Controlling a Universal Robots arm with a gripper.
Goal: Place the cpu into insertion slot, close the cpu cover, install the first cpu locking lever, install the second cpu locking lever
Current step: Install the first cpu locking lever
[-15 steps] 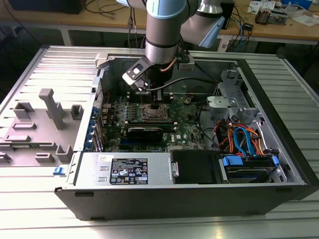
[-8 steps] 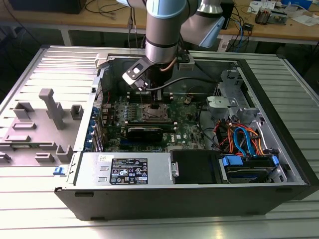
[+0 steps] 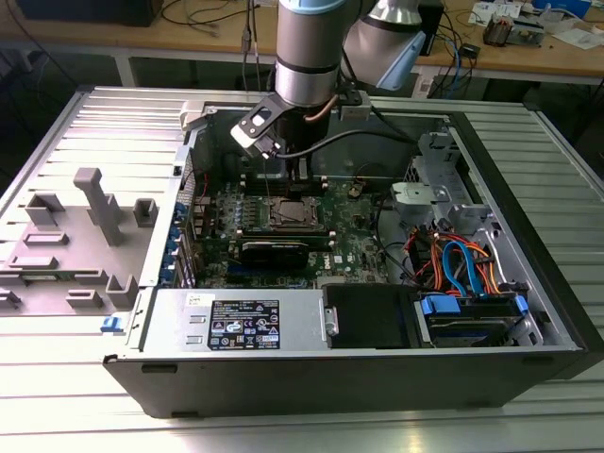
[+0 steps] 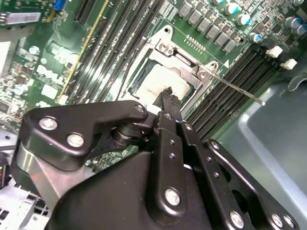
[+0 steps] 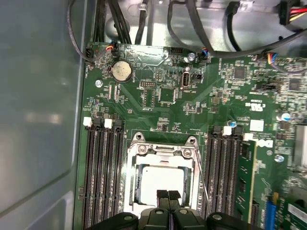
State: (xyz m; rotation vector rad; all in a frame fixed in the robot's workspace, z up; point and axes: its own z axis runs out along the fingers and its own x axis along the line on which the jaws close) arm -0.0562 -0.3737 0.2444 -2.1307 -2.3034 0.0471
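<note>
The insertion slot [image 3: 289, 213] sits mid-motherboard inside the open computer case. In both wrist views the cpu [image 5: 160, 179] [image 4: 154, 82] lies in it, silver top up. The cpu cover [image 5: 163, 152] [image 4: 186, 72] lies flat around it as a silver frame. A thin wire locking lever [image 4: 237, 88] [image 5: 202, 179] sticks out beside the socket, away from the board. My gripper [image 5: 168, 195] [image 4: 166, 94] [image 3: 298, 179] hangs straight above the cpu, near the socket's edge. It is shut with nothing between its fingers. Whether the tips touch the chip I cannot tell.
Black memory slots [image 5: 103, 167] [image 5: 223, 167] flank the socket. A black expansion card [image 3: 274, 250] lies just in front of it, then the power supply [image 3: 236, 321]. Coloured cables [image 3: 458, 264] fill the case on the exterior view's right. A grey fixture [image 3: 90, 226] stands outside the case.
</note>
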